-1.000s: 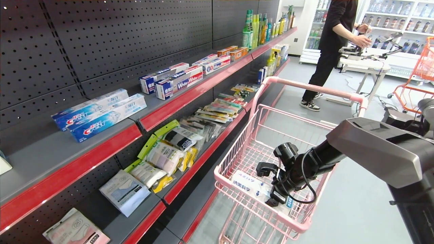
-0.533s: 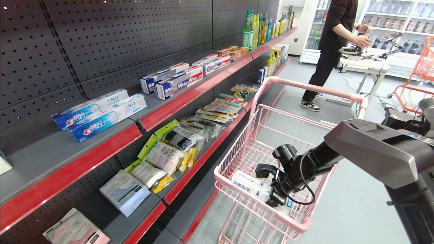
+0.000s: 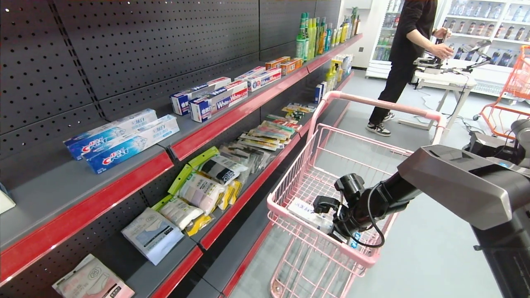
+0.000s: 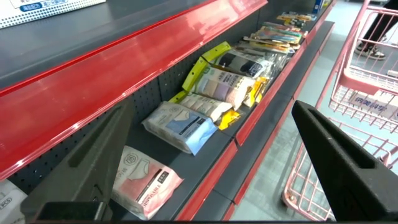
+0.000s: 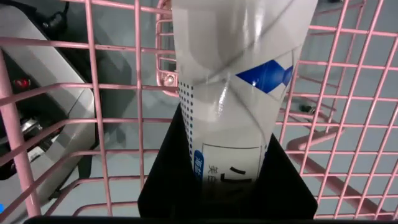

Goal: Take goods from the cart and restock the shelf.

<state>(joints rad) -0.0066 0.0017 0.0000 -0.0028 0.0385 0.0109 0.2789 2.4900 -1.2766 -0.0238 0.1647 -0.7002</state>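
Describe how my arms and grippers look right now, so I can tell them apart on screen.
The right arm has an angular grey metallic shell, then round black joints, a looping black cable and a black cylindrical module at the wrist. The right gripper is black. The left gripper has two broad, matte black, wedge-shaped fingers.

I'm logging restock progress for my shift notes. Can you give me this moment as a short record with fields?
Right tool: shut on white pack, inside the pink cart
Left tool: open, facing the lower shelf
Upper shelf: toothpaste boxes lying flat
Status: pack not yet on a shelf
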